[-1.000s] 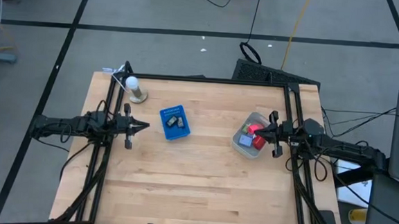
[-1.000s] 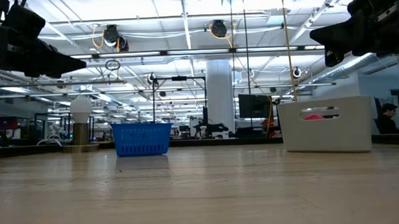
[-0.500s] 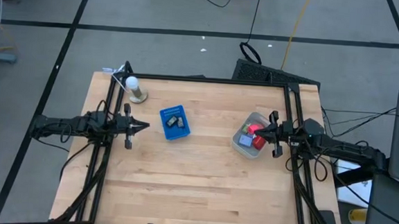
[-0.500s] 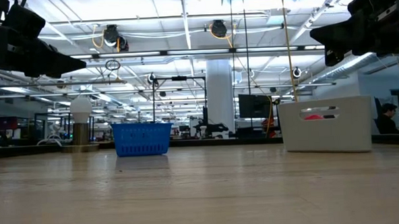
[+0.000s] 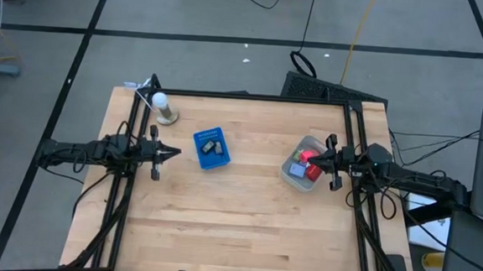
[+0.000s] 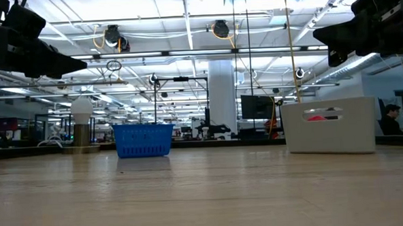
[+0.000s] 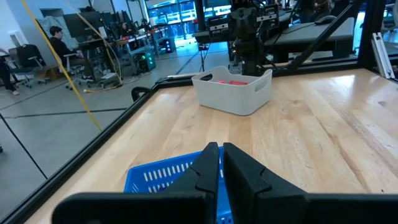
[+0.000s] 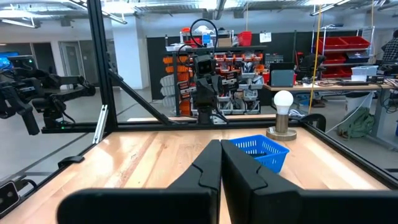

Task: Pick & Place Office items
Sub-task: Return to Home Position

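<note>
Over desk (image 5: 236,228): left end effector (image 5: 176,154), right end effector (image 5: 312,162) pinched closed, empty (office items (image 7: 231,81) lie in grey bin (image 7: 233,101)); we'd retract level, clear of bin rim.

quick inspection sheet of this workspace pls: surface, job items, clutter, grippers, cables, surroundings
surface: wooden table inside a black frame.
job's things: red piece, pink piece and blue piece in the grey bin; dark bits in the blue basket.
clutter: bulb on a stand at a far corner.
grippers: left gripper shut, raised beside the blue basket; right gripper shut, above the grey bin.
cables: yellow cable and black cable on the floor.
surroundings: seated person at a desk.
</note>
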